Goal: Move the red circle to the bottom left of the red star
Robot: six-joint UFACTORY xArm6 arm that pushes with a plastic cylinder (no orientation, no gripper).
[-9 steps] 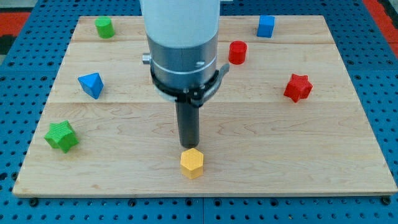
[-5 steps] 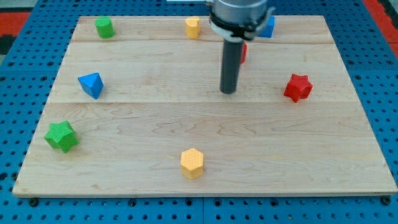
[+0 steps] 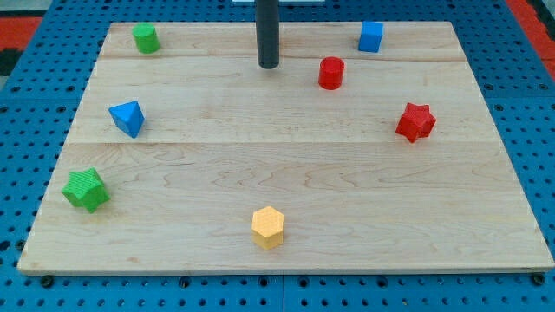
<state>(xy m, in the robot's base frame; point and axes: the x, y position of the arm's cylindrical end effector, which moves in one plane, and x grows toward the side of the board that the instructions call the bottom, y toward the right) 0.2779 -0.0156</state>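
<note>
Red circle [image 3: 330, 73] stands upright, up-left of red star [image 3: 415, 122].

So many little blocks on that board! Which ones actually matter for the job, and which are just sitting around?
Part of the job:
- red circle
- red star, to the circle's lower right
- my tip, to the left of the red circle, apart from it

Just lying about:
- blue cube
- green cylinder
- blue triangle
- green star
- yellow hexagon

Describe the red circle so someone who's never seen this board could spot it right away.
Start at the wooden board's top edge and find the blue cube. The red circle sits just below and left of it, right of my tip. It is a round cylinder, unlike the pointed red star.
</note>
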